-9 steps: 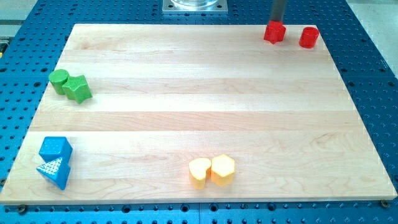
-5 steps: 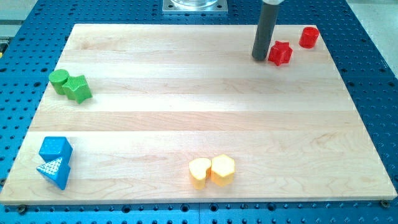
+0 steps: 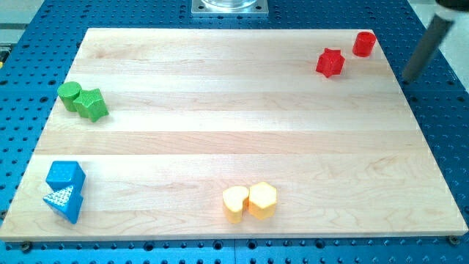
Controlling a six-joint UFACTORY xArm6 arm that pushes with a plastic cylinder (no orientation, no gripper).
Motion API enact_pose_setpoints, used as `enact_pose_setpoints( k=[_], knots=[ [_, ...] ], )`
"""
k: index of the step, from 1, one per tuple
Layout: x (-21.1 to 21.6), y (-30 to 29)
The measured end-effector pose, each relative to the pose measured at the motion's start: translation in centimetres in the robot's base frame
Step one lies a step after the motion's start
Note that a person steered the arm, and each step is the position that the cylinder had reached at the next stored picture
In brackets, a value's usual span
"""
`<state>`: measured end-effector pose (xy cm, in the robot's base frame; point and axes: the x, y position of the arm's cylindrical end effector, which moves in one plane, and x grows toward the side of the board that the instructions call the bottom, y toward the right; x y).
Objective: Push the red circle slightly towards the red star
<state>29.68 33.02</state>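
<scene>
The red circle (image 3: 363, 44) stands at the board's top right corner. The red star (image 3: 330, 62) lies a short way to its lower left, apart from it. My tip (image 3: 411, 78) is off the board's right edge, to the right of and below the red circle, touching no block. The rod slants up to the view's top right corner.
A green circle (image 3: 69, 94) and a green star (image 3: 92, 104) touch at the left edge. Two blue blocks (image 3: 64, 188) sit at the bottom left. A yellow heart (image 3: 235, 203) and a yellow hexagon (image 3: 262, 199) touch at the bottom middle. The wooden board (image 3: 234, 132) lies on a blue perforated table.
The rod pushed the red star down, then swung right, past the red circle, to beyond the board's right edge.
</scene>
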Motion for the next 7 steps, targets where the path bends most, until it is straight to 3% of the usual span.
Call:
enact_pose_setpoints(
  k=[1, 2, 3, 5, 6, 7],
  knots=[
    [-8.6, -1.7],
    [-10.5, -2.3],
    [-9.6, -3.7],
    [1.6, -5.5],
    [1.9, -6.8],
    [-0.4, -2.2]
  ],
)
